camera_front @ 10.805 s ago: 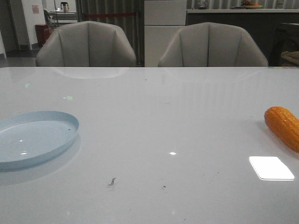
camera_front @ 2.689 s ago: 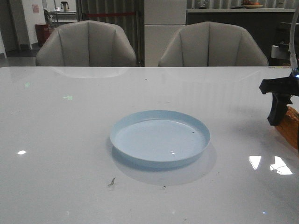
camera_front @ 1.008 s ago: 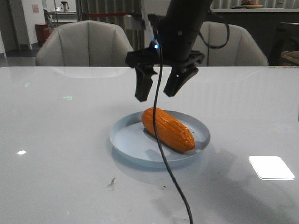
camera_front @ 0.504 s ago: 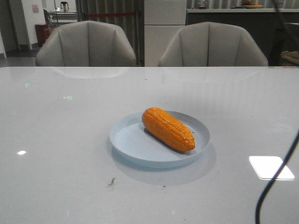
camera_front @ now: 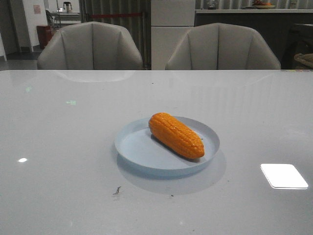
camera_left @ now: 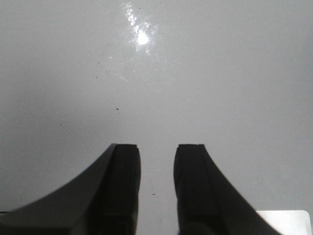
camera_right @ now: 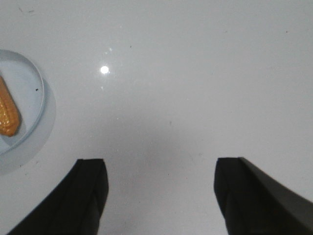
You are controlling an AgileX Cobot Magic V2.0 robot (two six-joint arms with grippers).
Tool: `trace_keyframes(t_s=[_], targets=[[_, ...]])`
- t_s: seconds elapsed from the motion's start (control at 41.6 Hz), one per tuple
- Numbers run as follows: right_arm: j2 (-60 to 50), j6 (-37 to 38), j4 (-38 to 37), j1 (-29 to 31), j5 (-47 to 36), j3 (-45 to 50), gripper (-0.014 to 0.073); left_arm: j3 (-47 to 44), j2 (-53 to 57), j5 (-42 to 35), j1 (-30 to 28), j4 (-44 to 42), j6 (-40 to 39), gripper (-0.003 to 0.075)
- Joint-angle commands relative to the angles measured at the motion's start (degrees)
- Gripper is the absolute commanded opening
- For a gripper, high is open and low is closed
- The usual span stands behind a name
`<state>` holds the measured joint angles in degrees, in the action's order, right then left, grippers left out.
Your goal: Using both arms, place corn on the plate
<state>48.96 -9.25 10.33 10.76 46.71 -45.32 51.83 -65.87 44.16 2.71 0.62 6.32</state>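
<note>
Grey glossy table [camera_front: 73,196] fills our front view, two empty chairs [camera_front: 90,46] behind it, dim room beyond.

Corn [camera_front: 176,135] lies on its side inside the plate [camera_front: 132,147], diagonal, one end near the far rim and the other toward the near right rim. Plate sits mid-table. Nothing touches either.

No arm shows in the front view. We only see the claws from the wrist cams:
- Left claw [camera_left: 156,164]: fingers [camera_left: 122,186] set close, narrow gap, nothing between them. Bare table under it, plus a bright patch at the frame corner.
- Right claw [camera_right: 159,188]: fingers [camera_right: 90,188] spread wide, holding nothing. It hangs over bare table, well apart from the plate [camera_right: 41,88]; the corn [camera_right: 9,115] shows only at the frame edge.

Our read on progress: the placement looks done. Corn is fully within the rim, resting flat, no overhang we can see. Both claws are off the work and free.

What's left, as we judge it: nothing on the corn itself. At most, parking the arms.

Risk looks low. A cob can roll, but the raised rim should keep it in.
</note>
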Motion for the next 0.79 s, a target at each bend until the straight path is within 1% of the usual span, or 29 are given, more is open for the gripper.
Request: trace_keyframes(t_s=[0.0,0.168,0.24,0.36,0.768], targets=[[-3.2,-0.8,0.8,0.3,-4.3,1.4,0.0568,1.5,1.3,-3.0,-0.1,0.4,-0.5,0.026],[-3.9,-0.8,0.8,0.3,-2.6,2.0,0.0568,1.5,1.3,-3.0,-0.1,0.6,-0.5,0.0256],[-3.9,-0.8,0.8,0.3,-2.4,2.0,0.0568,1.5,1.3,-3.1,-0.1,0.6,-0.5,0.0214],[-3.9,-0.8,0.8,0.3,-2.4,2.0,0.0568,1.5,1.3,-3.0,-0.1,0.6,-0.5,0.0093],[-3.9,-0.8,0.8,0.3,-2.4,2.0,0.0568,1.5,1.3,-2.7,-0.1,0.9,-0.5,0.0093]])
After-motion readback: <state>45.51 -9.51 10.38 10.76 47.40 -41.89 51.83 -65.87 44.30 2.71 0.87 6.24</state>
